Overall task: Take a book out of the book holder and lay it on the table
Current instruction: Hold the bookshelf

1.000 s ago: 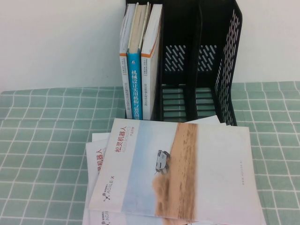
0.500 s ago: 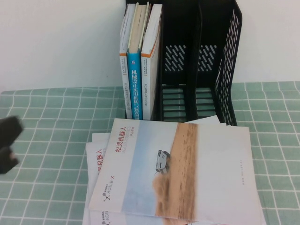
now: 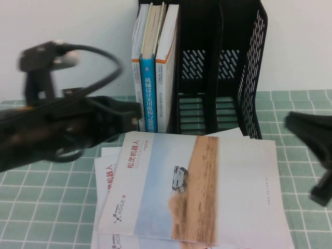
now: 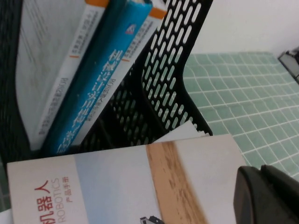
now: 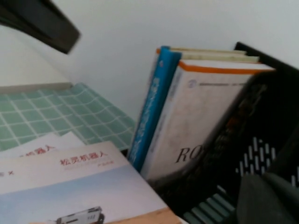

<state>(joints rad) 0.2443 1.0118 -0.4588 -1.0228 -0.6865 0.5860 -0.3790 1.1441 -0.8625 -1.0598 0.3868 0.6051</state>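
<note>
A plain white wall [image 3: 67, 31] stands behind, evenly lit

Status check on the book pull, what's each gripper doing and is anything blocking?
Left gripper beside the book holder, empty. Right gripper at right edge, off the table. The book upright in the left compartment, untouched. Brochures stacked below the rack front.

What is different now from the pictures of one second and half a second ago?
Both arms have come into the high view. The left hand swept in from the left edge and now reaches toward the books in the book holder. The right hand has entered at the right edge. Nothing is gripped. The book, the blue-spined book and the brochures on the table have not moved.
</note>
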